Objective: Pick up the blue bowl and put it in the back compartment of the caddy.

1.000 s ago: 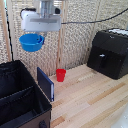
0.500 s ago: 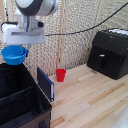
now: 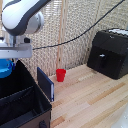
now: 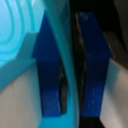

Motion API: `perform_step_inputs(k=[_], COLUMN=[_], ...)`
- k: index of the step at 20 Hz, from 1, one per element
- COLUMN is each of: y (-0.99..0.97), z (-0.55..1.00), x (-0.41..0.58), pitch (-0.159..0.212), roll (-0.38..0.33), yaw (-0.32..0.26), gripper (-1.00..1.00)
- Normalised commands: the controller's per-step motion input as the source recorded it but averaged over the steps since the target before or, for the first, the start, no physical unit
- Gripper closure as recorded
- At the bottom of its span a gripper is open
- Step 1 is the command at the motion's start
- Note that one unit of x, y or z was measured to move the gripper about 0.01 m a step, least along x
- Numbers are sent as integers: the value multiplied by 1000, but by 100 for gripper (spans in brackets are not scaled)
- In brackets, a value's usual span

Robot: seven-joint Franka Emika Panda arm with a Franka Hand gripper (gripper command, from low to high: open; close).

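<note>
The blue bowl [image 3: 4,69] hangs at the exterior view's left edge, above the far section of the black caddy [image 3: 20,102]. My gripper [image 3: 7,62] is shut on the bowl's rim, and the white hand partly covers it. In the wrist view the bowl's thin rim [image 4: 65,65] runs between the two blue fingers [image 4: 50,70], with the bowl's inside [image 4: 20,30] to one side. A divider [image 3: 17,94] splits the caddy, and the back compartment [image 3: 15,80] lies beyond it under the bowl.
A small red cup [image 3: 60,75] stands on the wooden table [image 3: 95,100] near the wicker wall. A black appliance box [image 3: 109,52] sits at the exterior view's right. A dark blue book stands upright at the caddy's side. A black cable runs across the wall.
The arm has carried the bowl further to the exterior view's left and lower, from beside the caddy to above its far section. The grip on the bowl is unchanged.
</note>
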Motion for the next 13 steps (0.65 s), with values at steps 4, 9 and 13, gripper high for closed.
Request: perform_step_inputs(k=[4, 9, 13], y=[-81, -228, -255], z=[820, 821, 496], x=[4, 53, 354], pitch=[149, 72, -201], roll=[11, -17, -117], yaw=[-18, 12, 31], gripper=[-100, -100, -100])
